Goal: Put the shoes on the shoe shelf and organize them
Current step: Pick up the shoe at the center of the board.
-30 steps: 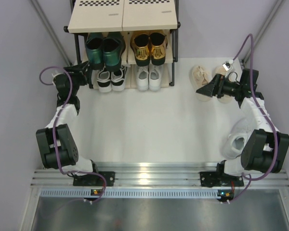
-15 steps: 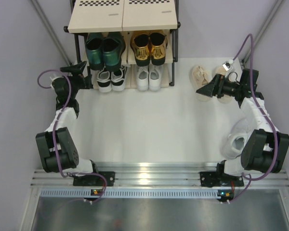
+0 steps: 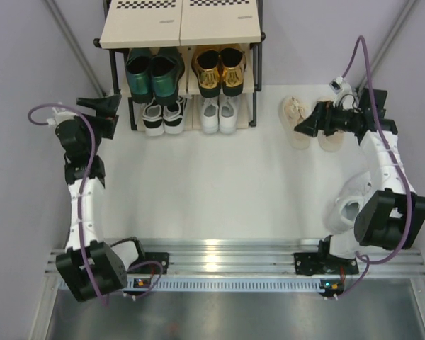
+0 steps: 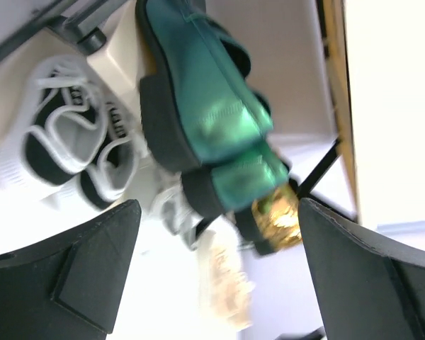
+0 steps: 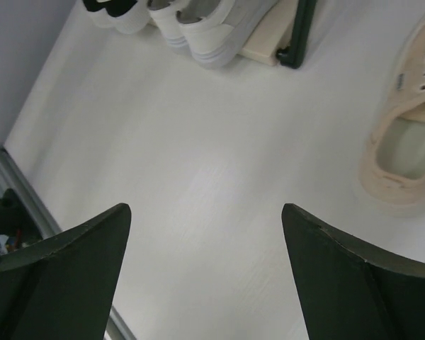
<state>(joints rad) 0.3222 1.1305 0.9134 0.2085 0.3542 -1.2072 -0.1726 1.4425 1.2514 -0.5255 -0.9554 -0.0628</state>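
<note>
Shoe shelf [image 3: 180, 28]: black tube frame, flat beige boards, checkered strip on the top board. It stands just ahead of my left jaws. Glossy dark green loafers [image 4: 212, 120] with chunky black heels sit on its middle board, straight ahead of the left jaws' gap, not touching. Shiny gold loafers [image 3: 219, 69] sit beside them, farther off. On the board below, black-and-white sneakers [image 3: 163, 117] are nearest the left jaws, with white lace-ups [image 3: 219, 113] next to them. Left jaws spread wide, empty. Beige sneakers [image 3: 294, 110], soft-looking, lie on the white worktop [image 3: 219, 184]. One is ahead of my right jaws, off to the right of the gap. Right jaws spread, empty. Chunky white sneakers [image 3: 343, 205] sit well behind the right jaws.
</note>
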